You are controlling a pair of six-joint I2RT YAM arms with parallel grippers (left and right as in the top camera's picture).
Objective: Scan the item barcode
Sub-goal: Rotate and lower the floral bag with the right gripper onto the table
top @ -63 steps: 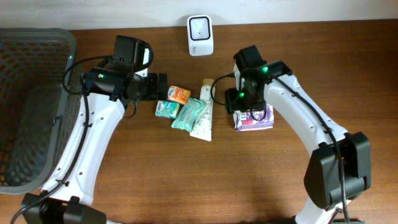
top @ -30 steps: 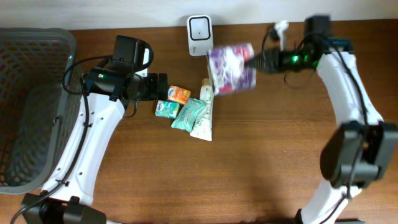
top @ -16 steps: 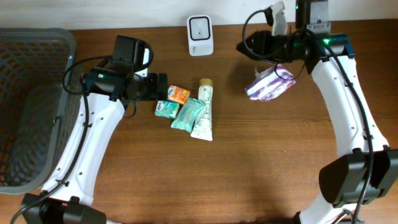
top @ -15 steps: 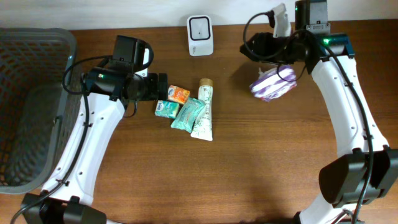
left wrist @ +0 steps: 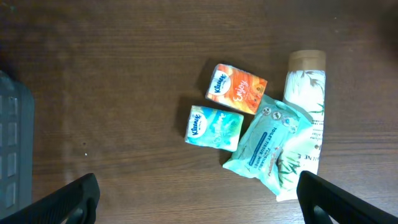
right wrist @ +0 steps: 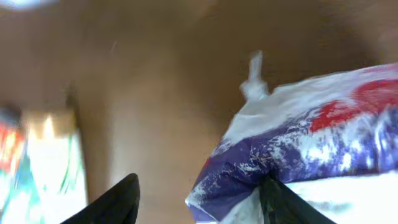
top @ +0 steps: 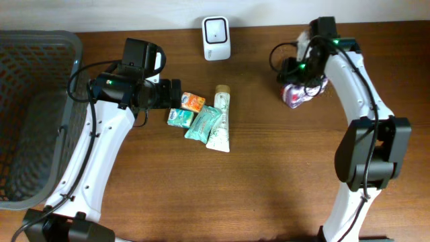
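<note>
While my right gripper (top: pixel 299 75) hangs over the back right part of the brown wooden table (top: pixel 269 188), its two black fingers (right wrist: pixel 118 199) stand partly apart, holding a packet up off the table. Just below it in the overhead view is the purple and white plastic packet (top: pixel 297 95) with a red patch. In the wrist view that packet fills the right side. Its crumpled edge reaches into the gap, and one finger overlaps it. The packet is to the right of the white box-shaped barcode scanner (top: pixel 216 29), which stands at the back edge, apart from it.

My left gripper (left wrist: pixel 198 202) is spread wide and holds nothing, hovering just left of a small cluster on the table: an orange tissue pack (left wrist: pixel 239 87), a teal tissue pack (left wrist: pixel 214 126) just beside it, a green soft wipes packet (left wrist: pixel 270 146) and a white tube with a tan cap (left wrist: pixel 306 93), the wipes lying partly on the tube. A grey mesh basket (top: pixel 27 101) stands at the far left
</note>
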